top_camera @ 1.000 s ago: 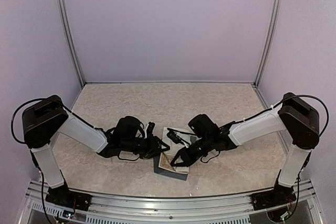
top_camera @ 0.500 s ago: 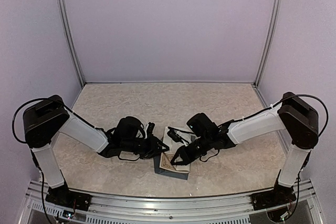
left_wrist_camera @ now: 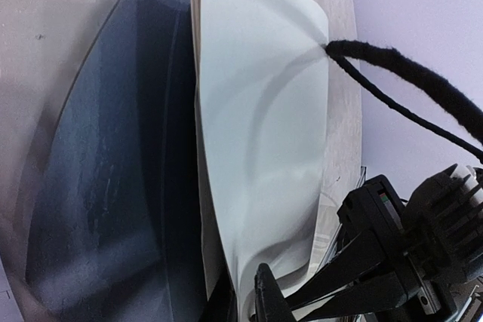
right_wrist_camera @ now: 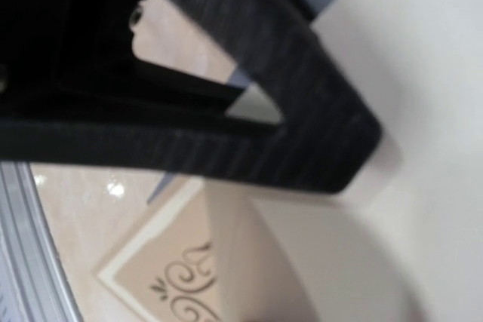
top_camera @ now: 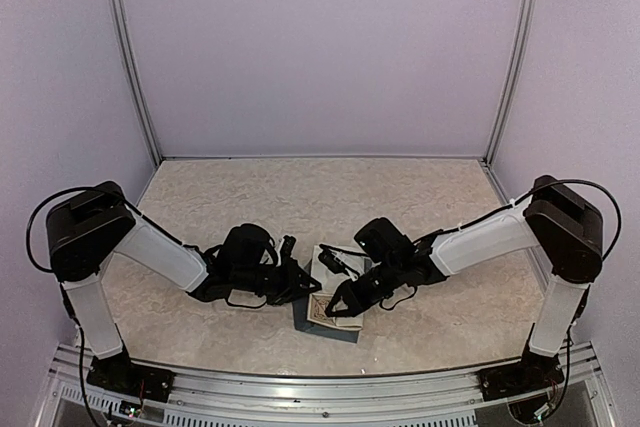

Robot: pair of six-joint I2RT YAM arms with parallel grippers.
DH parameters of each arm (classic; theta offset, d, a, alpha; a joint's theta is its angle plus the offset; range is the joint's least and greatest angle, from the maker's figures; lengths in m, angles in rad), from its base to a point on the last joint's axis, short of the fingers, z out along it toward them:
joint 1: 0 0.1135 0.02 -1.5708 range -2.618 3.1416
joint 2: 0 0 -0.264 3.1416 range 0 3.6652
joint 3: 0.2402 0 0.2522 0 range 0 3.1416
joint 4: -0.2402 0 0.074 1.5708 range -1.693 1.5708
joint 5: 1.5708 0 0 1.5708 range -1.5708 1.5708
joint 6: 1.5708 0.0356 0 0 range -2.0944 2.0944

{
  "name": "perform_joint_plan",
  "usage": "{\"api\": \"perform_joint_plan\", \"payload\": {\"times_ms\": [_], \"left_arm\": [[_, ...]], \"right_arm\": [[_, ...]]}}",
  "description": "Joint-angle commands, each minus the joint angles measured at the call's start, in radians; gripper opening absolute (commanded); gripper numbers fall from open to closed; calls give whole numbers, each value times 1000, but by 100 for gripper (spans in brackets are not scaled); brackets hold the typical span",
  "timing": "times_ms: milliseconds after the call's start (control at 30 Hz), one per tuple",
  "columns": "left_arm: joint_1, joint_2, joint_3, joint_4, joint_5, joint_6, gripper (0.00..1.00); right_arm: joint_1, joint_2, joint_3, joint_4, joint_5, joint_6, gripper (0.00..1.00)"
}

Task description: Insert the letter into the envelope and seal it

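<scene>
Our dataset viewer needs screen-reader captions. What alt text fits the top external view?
Two robot arms reach inward and meet over a dark envelope and white letter near the table's front edge, the left end effector and right end effector close together.

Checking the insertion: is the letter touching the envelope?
Touching: the left wrist view shows the letter edge lying against the envelope, no gap.

We see a pale, marble-veined counter (top_camera: 320, 197) reaching back to a plain lavender back wall (top_camera: 320, 47), with side walls of the same colour at the left (top_camera: 50, 77) and right (top_camera: 595, 67). A slim metal left post (top_camera: 133, 67) and right post (top_camera: 512, 57) rise from its far corners. A ribbed aluminium rail (top_camera: 320, 392) runs along its near edge.
</scene>
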Motion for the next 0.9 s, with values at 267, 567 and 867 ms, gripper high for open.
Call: {"api": "perform_joint_plan", "payload": {"times_ms": [267,567,867], "left_arm": [[-1,10,9,6,12,9,0],[2,-124,-59,202,49,126,0],[-63,-372,-76,235,34,334,0]], "right_arm": [[9,-42,14,-10,-5,-6,16],[-58,-383,-128,52,44,62,80],[-150,-679,-335,263,81,157,93]]}}
